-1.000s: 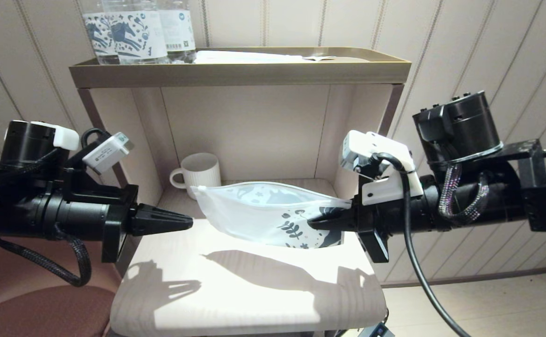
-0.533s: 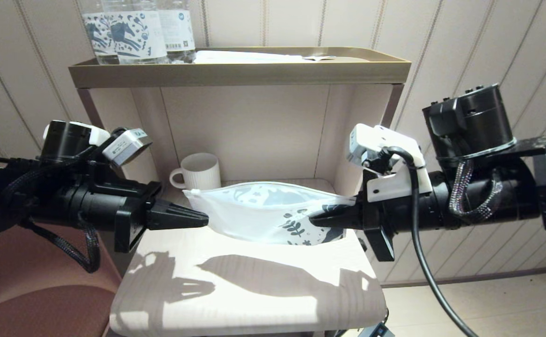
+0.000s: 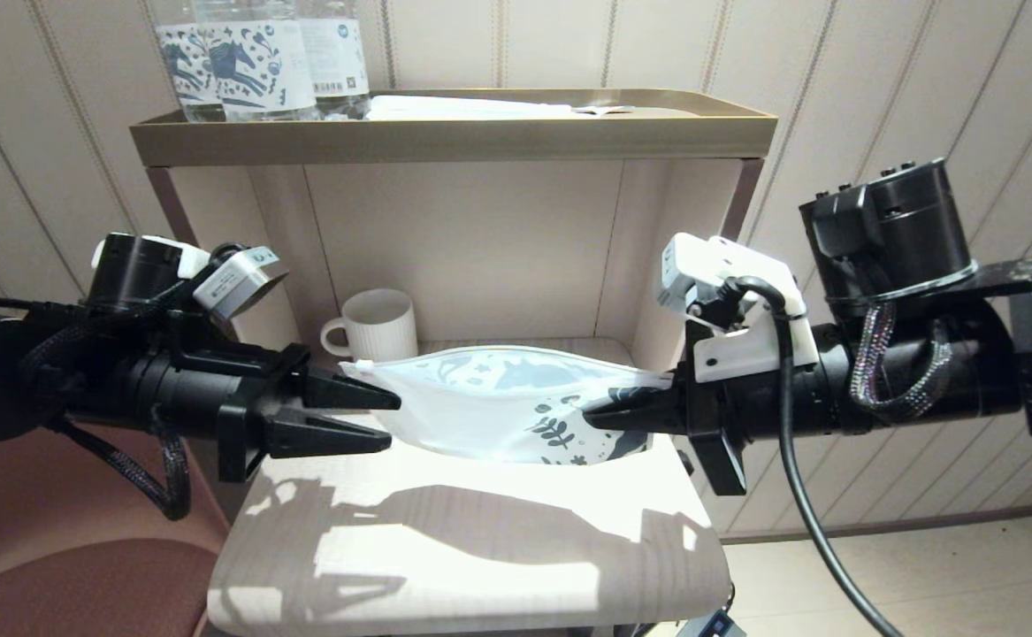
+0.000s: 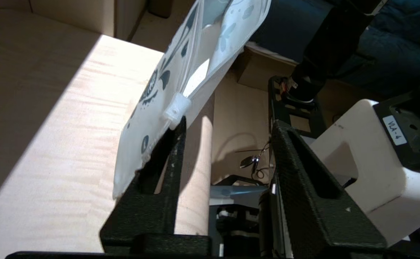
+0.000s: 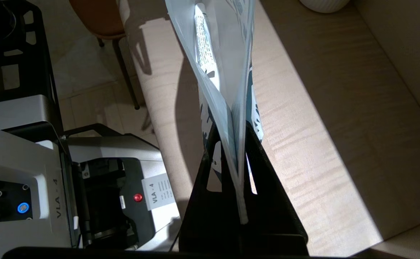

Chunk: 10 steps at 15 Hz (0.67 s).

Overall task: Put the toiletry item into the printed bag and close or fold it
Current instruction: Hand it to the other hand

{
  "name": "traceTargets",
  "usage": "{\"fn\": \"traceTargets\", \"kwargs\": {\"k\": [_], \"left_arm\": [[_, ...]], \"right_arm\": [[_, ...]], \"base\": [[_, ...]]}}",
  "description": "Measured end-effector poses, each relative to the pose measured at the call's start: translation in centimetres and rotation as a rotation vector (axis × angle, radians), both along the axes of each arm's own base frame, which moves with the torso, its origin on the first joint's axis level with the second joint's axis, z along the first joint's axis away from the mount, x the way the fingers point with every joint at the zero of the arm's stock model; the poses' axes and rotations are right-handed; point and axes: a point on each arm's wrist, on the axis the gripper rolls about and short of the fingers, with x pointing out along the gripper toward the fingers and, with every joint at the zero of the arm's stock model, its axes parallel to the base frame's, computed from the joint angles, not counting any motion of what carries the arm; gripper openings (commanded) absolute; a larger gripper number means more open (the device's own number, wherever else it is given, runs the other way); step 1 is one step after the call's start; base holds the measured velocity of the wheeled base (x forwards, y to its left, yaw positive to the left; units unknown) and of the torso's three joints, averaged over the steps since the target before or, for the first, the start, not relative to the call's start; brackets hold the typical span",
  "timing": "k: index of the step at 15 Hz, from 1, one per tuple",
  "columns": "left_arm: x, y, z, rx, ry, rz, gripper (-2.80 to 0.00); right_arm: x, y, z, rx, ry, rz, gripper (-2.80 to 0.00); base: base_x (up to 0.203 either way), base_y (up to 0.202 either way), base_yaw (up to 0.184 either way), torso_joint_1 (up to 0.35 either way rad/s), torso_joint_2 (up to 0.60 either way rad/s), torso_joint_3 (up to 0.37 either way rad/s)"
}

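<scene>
The printed bag (image 3: 498, 402) hangs level above the wooden shelf board, blue leaf print at its right end. My right gripper (image 3: 600, 416) is shut on that end; in the right wrist view the bag's edge (image 5: 231, 118) is pinched between the jaws of the right gripper (image 5: 236, 126). A thin white stick with small print, the toiletry item (image 5: 203, 50), shows inside the bag. My left gripper (image 3: 387, 416) is open at the bag's left end. In the left wrist view the white zip slider (image 4: 176, 108) rests against one fingertip of the left gripper (image 4: 230, 122).
A white ribbed mug (image 3: 378, 323) stands at the back left of the shelf niche. Above, a gold-rimmed tray (image 3: 445, 137) carries printed water bottles (image 3: 250, 57) and a flat white packet (image 3: 462, 108). A brown chair seat (image 3: 56, 584) sits at lower left.
My left gripper moved right to the bag's left end and opened from shut. The bag's left corner moved left and sank slightly; the right gripper shifted a little right and kept its hold.
</scene>
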Motion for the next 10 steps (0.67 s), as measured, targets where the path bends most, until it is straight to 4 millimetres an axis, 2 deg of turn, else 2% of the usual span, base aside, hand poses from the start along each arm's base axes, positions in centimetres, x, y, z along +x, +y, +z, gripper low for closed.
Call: {"fn": "traceTargets", "kwargs": {"k": [2, 5, 8, 10], "left_arm": [[-0.1, 0.6, -0.6, 0.007, -0.032, 0.009, 0.0], [-0.5, 3.0, -1.1, 0.015, -0.045, 0.087, 0.0], [-1.0, 5.7, -0.9, 0.017, -0.055, 0.189, 0.0], [-0.9, 6.6, -0.8, 0.019, -0.061, 0.225, 0.0]], "right_arm": [[0.0, -0.2, 0.0, 0.001, -0.001, -0.006, -2.8], [0.0, -0.3, 0.1, 0.003, -0.002, -0.008, -2.8], [-0.1, -0.3, 0.1, 0.01, 0.0, 0.005, -2.8], [-0.2, -0.2, 0.2, 0.012, -0.001, 0.011, -2.8]], "base": [[0.0, 0.0, 0.0, 0.0, 0.0, 0.0], [0.0, 0.0, 0.0, 0.0, 0.0, 0.0], [0.0, 0.0, 0.0, 0.0, 0.0, 0.0], [0.0, 0.0, 0.0, 0.0, 0.0, 0.0]]}}
